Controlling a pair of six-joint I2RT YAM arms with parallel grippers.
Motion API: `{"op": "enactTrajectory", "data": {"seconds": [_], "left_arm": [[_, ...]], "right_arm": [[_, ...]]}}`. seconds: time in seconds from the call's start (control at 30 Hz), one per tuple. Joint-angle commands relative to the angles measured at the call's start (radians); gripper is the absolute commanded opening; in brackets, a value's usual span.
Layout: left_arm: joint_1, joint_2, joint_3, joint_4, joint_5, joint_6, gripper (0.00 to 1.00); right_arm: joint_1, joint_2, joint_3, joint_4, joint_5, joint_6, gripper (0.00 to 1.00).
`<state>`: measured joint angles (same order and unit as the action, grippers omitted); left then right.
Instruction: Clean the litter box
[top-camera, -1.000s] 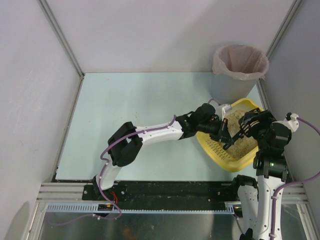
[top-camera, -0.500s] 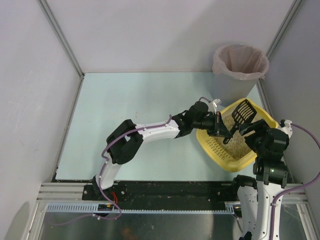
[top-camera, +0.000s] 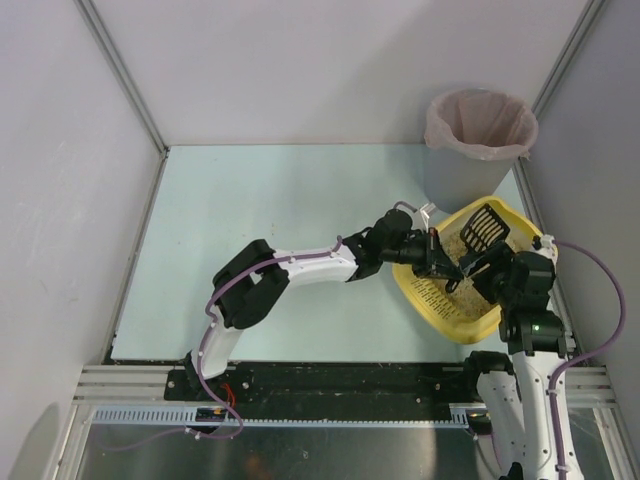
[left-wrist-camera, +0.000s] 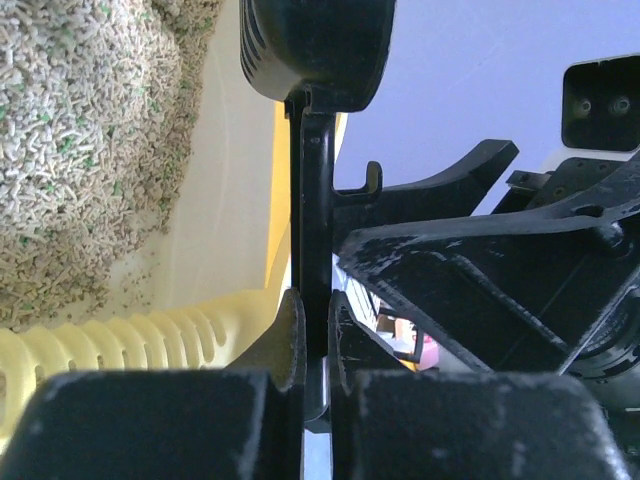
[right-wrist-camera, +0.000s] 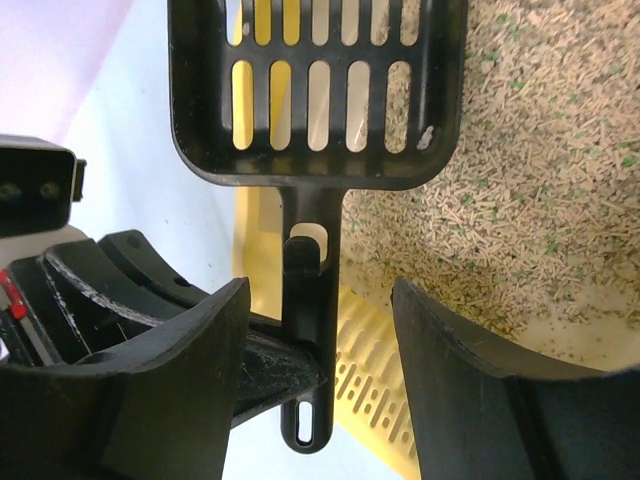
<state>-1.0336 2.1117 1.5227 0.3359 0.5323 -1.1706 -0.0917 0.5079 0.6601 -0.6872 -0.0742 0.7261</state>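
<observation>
The yellow litter box (top-camera: 432, 296) with beige litter (top-camera: 458, 244) lies at the right of the table. My left gripper (top-camera: 441, 262) reaches over its near-left rim, shut on the handle of a black slotted scoop (top-camera: 483, 228) whose head hangs over the litter. In the left wrist view the pads (left-wrist-camera: 285, 335) pinch the thin handle (left-wrist-camera: 312, 200). My right gripper (top-camera: 478, 270) is open, and in its wrist view the fingers (right-wrist-camera: 470, 370) stand either side of the scoop handle (right-wrist-camera: 315, 330) with gaps on both sides. The scoop basket (right-wrist-camera: 320, 90) looks empty.
A grey round bin (top-camera: 478, 140) with a pink bag liner stands just behind the litter box at the back right corner. White walls close in the table at the back and right. The pale green tabletop (top-camera: 270, 200) stretches to the left.
The right gripper has drawn back toward the near edge, uncovering the scoop head, and its jaws have narrowed around the handle. The left gripper has kept its hold and shifted slightly toward the back.
</observation>
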Motion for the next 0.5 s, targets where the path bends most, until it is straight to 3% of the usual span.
{"op": "enactTrajectory", "data": {"seconds": [0.0, 0.13, 0.47], "left_arm": [[-0.003, -0.067, -0.024, 0.071, 0.026, -0.034, 0.00], [-0.006, -0.079, -0.051, 0.081, 0.040, -0.046, 0.00], [-0.016, -0.150, -0.134, 0.114, 0.020, -0.054, 0.00]], "right_arm": [[0.075, 0.006, -0.036, 0.072, 0.103, 0.047, 0.61], [0.167, 0.017, -0.045, 0.095, 0.178, 0.082, 0.58], [0.210, 0.041, -0.059, 0.104, 0.286, 0.127, 0.51]]}}
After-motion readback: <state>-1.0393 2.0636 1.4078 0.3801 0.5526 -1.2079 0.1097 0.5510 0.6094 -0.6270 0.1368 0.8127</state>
